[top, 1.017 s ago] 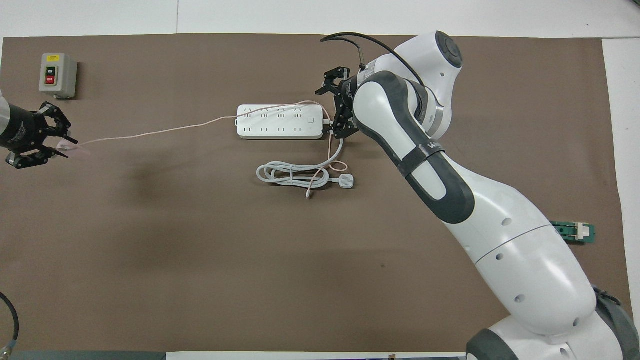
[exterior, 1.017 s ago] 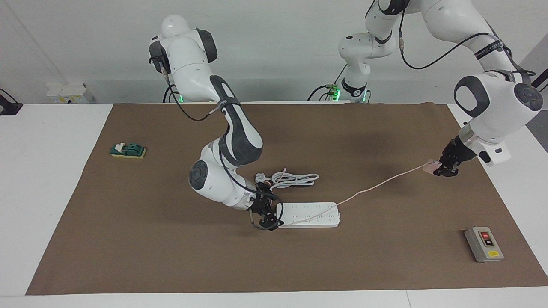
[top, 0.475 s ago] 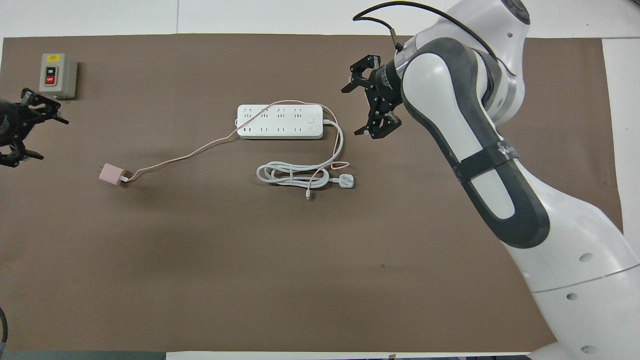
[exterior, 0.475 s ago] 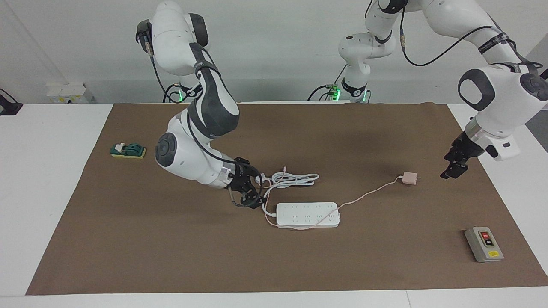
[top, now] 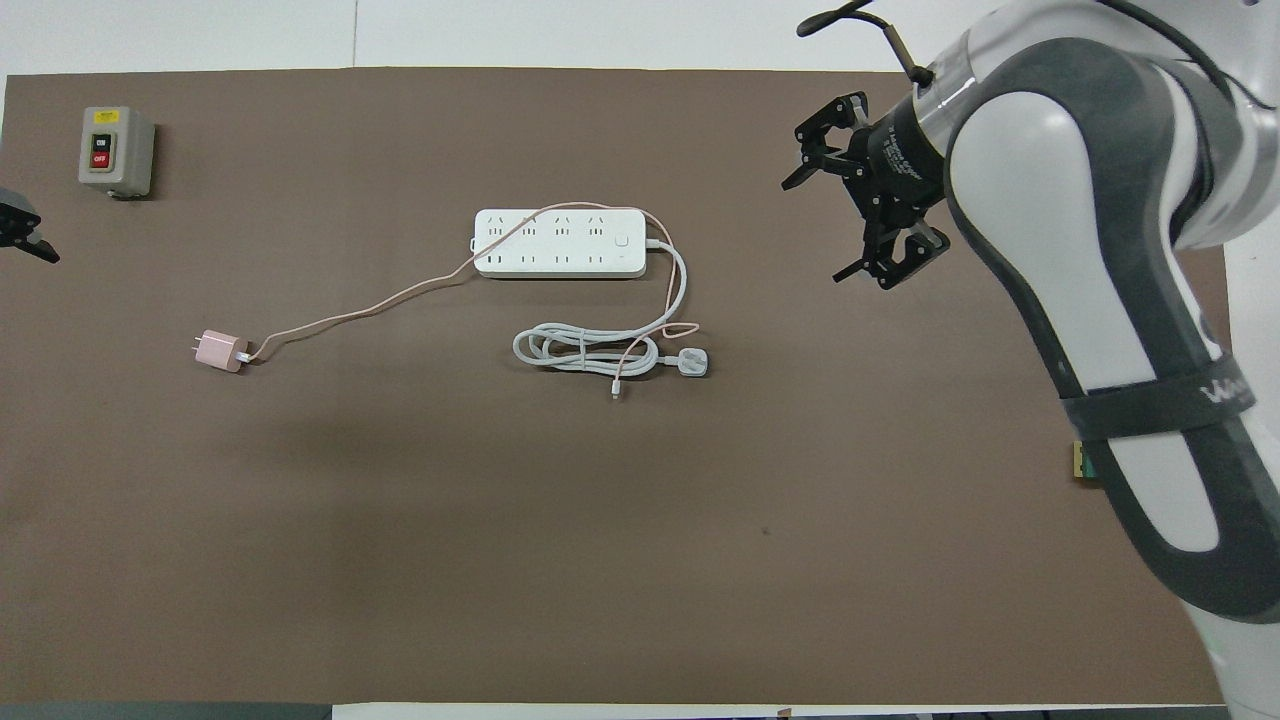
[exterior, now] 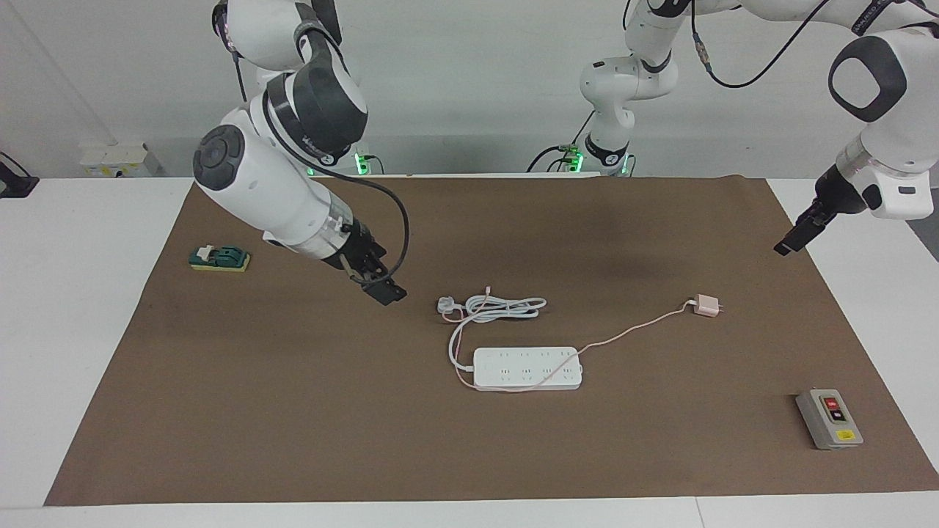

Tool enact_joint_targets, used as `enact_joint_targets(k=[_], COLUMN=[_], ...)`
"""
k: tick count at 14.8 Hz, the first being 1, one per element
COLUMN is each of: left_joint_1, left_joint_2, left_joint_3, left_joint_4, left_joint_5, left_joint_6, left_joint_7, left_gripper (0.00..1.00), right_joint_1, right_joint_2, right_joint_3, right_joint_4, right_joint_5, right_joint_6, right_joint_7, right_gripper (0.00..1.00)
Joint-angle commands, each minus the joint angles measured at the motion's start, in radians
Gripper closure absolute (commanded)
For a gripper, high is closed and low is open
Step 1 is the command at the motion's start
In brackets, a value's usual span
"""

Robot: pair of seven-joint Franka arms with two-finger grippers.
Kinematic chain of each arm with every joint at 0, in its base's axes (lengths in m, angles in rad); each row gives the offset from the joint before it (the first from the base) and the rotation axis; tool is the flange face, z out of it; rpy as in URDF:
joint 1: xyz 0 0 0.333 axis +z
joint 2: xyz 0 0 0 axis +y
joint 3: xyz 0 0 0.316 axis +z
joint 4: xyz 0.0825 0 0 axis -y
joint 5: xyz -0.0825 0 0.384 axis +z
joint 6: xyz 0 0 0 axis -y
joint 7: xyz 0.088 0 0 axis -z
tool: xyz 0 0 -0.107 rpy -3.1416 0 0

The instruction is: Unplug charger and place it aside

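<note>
Occlusion first: our right arm covers most of the green switch [top: 1080, 462] in the overhead view, leaving a sliver at the mat's edge toward that arm's end. The facing view shows it whole [exterior: 219, 257]. Our left gripper [top: 22, 230] is cut off by the overhead frame, only its tips showing; in the facing view it [exterior: 796, 238] hangs over the mat's edge at the left arm's end, and we cannot tell how its fingers stand.

Our right gripper [top: 862, 215] is up in the air with fingers spread and nothing between them, over bare mat between the strip [top: 560, 243] and the green switch; the facing view shows it edge-on [exterior: 383, 288].

We see the charger [exterior: 707, 306] lying free on the mat [exterior: 293, 411], unplugged, well apart from the strip toward the left arm's end, prongs pointing away from the strip. Its pink cable [top: 360, 310] runs back across the strip's top and loops into the coiled white cord [top: 590, 350], where its thin end is hard to follow.

A grey button box [exterior: 829, 419] sits near the mat corner farthest from us at the left arm's end. Wide bare mat lies around the charger and on the strip's side away from the robots.
</note>
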Motion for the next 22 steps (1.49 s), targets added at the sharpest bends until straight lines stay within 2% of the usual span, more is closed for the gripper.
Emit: enact_joint_targets(k=[1,7,11,13,14,16,18,22], left_joint_1=[0.003,-0.008,-0.007,-0.005,-0.011,-0.019,-0.022,-0.031], left_joint_2=[-0.011,-0.060,-0.085,-0.089,-0.138,-0.201,-0.206,-0.188], left_joint_3=[-0.005,-0.010,-0.005,-0.005,-0.014,-0.002,-0.008,-0.013], left_joint_4=[0.020,0.020,0.028,0.064,0.055,-0.035,-0.049,-0.041], left_joint_5=[0.021,0.015,0.016,0.015,0.019,0.013,0.013,0.012], left_joint_6=[-0.046,-0.088,-0.194,-0.246,-0.234,-0.205,-0.166,-0.169], left_joint_7=[0.026,0.060,0.286,0.394,0.417,0.436,0.445,0.454], left_gripper=[0.00,0.00,0.00,0.00,0.00,0.00,0.00,0.00], right_joint_1=[-0.052,-0.135,-0.153,-0.153,-0.155,-0.164,-0.184,-0.213], right_joint_2=[-0.066,-0.149,-0.201,-0.260,-0.287,-0.368,-0.468,-0.530], right_joint_3=[0.005,0.005,0.005,0.005,0.007,0.007,0.008,0.011], right_joint_4=[-0.034,-0.035,-0.043,-0.098,-0.119,-0.206,-0.352,-0.469], right_joint_5=[-0.074,-0.262,-0.373,-0.434,-0.459,-0.470,-0.468,-0.465], right_joint_6=[-0.061,-0.144,-0.148,-0.136,-0.133,-0.087,-0.009,0.014], right_joint_7=[-0.206,-0.787,-1.082,-1.219,-1.265,-1.325,-1.359,-1.356], right_gripper=[0.00,0.00,0.00,0.00,0.00,0.00,0.00,0.00])
